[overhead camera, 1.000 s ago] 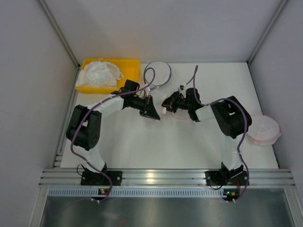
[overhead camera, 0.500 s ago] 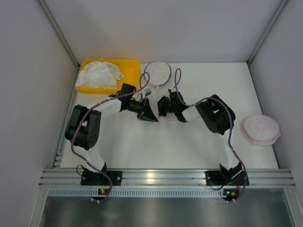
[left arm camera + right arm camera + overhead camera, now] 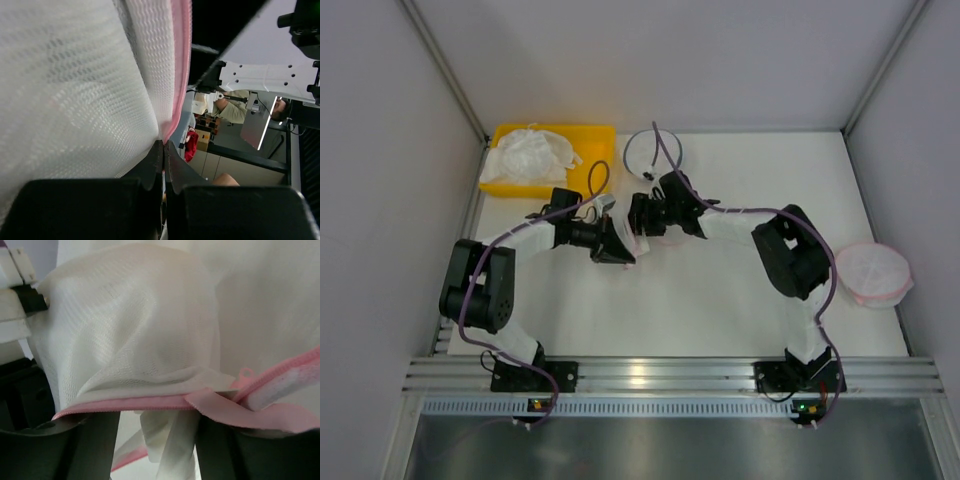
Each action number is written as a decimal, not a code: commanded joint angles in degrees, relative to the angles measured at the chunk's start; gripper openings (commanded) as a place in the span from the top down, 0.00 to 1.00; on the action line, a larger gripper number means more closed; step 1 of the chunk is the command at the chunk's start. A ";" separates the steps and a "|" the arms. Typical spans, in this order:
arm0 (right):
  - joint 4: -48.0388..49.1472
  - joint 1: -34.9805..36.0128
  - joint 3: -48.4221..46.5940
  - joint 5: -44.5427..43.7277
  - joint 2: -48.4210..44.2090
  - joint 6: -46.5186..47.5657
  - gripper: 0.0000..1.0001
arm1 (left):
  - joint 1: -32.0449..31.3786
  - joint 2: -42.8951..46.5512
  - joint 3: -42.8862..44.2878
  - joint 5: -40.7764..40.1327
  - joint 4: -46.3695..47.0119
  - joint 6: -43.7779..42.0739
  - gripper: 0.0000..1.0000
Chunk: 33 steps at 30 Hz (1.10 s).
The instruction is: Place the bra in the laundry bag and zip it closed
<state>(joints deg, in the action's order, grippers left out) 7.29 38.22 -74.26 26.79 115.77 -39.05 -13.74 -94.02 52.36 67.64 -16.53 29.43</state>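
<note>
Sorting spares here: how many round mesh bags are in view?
3: a pink-rimmed bag pinched by the left gripper mid-table, a second pink-rimmed bag at the right edge, a dark-rimmed bag at the far edge; more may hide in the yellow bin.

Yellow tray (image 3: 600, 142) holds white cloth (image 3: 528, 155); dark-rimmed round bag (image 3: 641, 152) just beside it
</note>
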 commanded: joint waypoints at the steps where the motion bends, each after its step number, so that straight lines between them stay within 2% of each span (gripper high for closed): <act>1: -10.70 0.63 -4.40 2.56 -3.26 10.19 0.41 | 1.43 1.73 -1.38 1.61 1.51 -1.66 1.00; 5: -23.51 -1.39 -6.25 3.10 -5.46 17.94 0.38 | 3.54 1.03 -1.12 2.85 1.51 -1.74 1.00; 8: -29.49 -4.90 -5.64 4.15 -8.62 22.69 0.37 | 4.16 0.59 -1.29 3.38 1.51 -2.27 1.00; 10: -31.54 -8.58 -4.94 5.55 -10.82 24.80 0.34 | 4.16 0.24 -1.47 3.38 1.51 -2.80 1.00; 15: -36.73 -18.50 -4.67 11.43 -13.45 27.62 0.34 | 4.51 -0.11 -1.56 3.73 1.51 -3.41 1.00; 17: -37.78 -21.15 -3.88 11.10 -14.07 27.45 0.34 | 4.51 -0.38 -1.38 3.82 1.51 -3.68 1.00; 20: -36.47 -24.41 -1.51 7.94 -14.78 27.97 0.32 | 4.51 -0.99 -1.03 3.91 1.51 -3.94 1.00; 24: -32.35 -27.05 -0.62 3.11 -10.93 25.87 0.32 | 4.68 -1.61 -0.59 3.91 1.51 -4.12 1.00; 33: -22.08 -27.67 -5.45 4.06 2.16 18.32 0.38 | 5.12 -2.57 -0.06 3.99 1.51 -4.38 1.00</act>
<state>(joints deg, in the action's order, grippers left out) -21.65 11.07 -76.31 30.59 114.56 -17.06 -9.15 -96.18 51.20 69.65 -16.51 26.76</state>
